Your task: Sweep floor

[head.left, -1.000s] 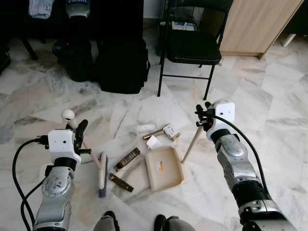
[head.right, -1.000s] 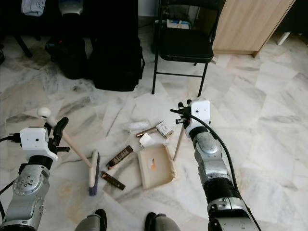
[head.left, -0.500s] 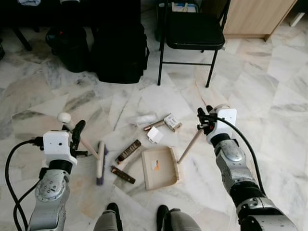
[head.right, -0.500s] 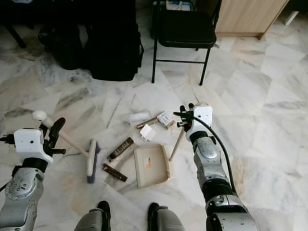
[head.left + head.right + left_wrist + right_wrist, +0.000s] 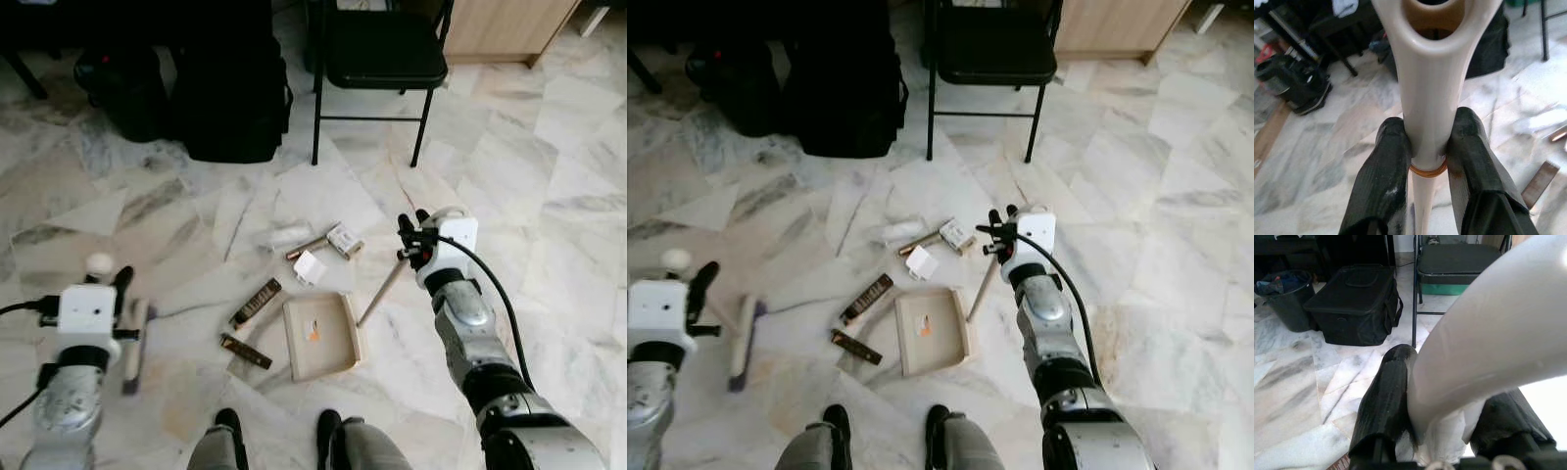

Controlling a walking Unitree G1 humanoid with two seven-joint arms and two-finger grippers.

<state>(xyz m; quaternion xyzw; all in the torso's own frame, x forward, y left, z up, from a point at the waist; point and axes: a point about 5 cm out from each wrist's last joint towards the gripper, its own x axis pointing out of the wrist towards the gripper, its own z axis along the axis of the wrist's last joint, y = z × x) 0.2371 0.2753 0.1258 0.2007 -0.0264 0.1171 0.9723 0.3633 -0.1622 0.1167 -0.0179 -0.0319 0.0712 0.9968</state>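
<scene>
Two tools in play, both gripped. Far left: the left gripper (image 5: 1430, 161) is clamped on the broom (image 5: 132, 338) handle, fingers (image 5: 1383, 181) pinching the cream shaft just under its looped end. Over the last second the brush head has swung out left, away from the litter and the dustpan; it now sits motion-blurred beside the robot's left arm, well apart from the debris, where a second ago it lay just beside the dark bars. Reads as a wind-up for the next stroke, not a sweep that collected anything. Middle: the litter hasn't budged: two dark bars (image 5: 257, 301), a white card (image 5: 310, 267), a small box (image 5: 343, 240) and a clear wrapper (image 5: 280, 236) are scattered on the floor (image 5: 549, 176) just beyond the beige dustpan (image 5: 319, 336), which is empty but for a small orange sticker. So the task is barely started. Right: the right gripper (image 5: 412, 245) is closed on the dustpan's long wooden handle (image 5: 382, 292), pan flat on the floor. Surface is glossy grey-veined marble tile, smooth, so light bits should slide easily. Room beyond: black bags (image 5: 230, 93), a black folding chair (image 5: 384, 59), a wood cabinet corner (image 5: 500, 24).
</scene>
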